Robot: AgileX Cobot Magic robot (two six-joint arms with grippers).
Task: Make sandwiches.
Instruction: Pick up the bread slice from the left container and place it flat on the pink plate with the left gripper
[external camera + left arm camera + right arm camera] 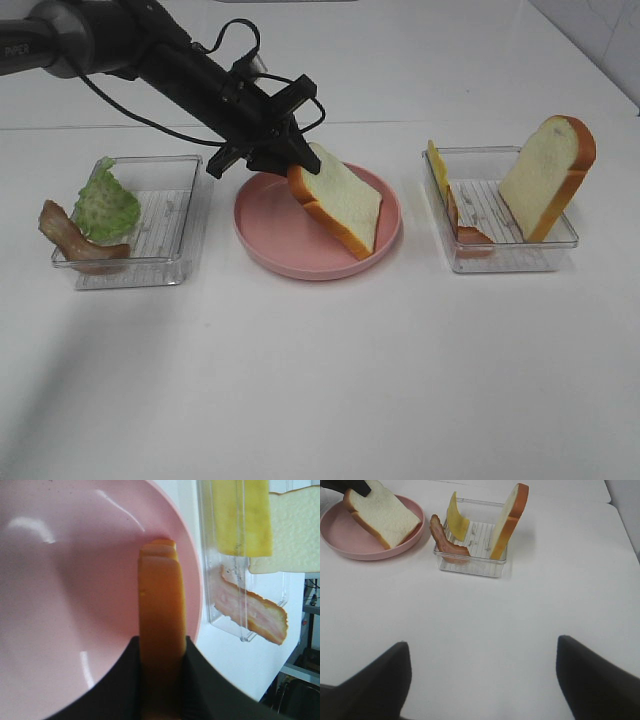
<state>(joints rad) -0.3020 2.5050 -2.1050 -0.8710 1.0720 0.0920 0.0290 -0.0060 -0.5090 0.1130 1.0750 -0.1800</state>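
1. A white table [320,400] fills the exterior view, with a seam running across it behind the trays. A strip of pale tiled wall [605,35] shows in the far right corner.
2. The clear left tray [192,215] holds lettuce [105,205] standing at its left end. The left bacon [68,236] is draped over its front left corner.
3. The pink plate [265,245] sits between the two trays, apart from both.
4. The clear right tray [500,260] holds cheese [437,168] leaning on its left wall, with the right bacon [466,232] just below it. The spare slice [550,175] stands on edge against its right end, crust up.
5. The left gripper [292,165] has its fingers clamped on the upper corner of the held slice [342,200], one on each face.
6. That slice is over the plate, tilted. Its long axis runs from the gripper at the plate's far left down toward the near right rim, with the white face up. Whether the low end touches the plate I cannot tell.
7. The right gripper [481,645] hangs over bare table in front of the right tray. Its fingers [380,680] are spread wide and hold nothing.
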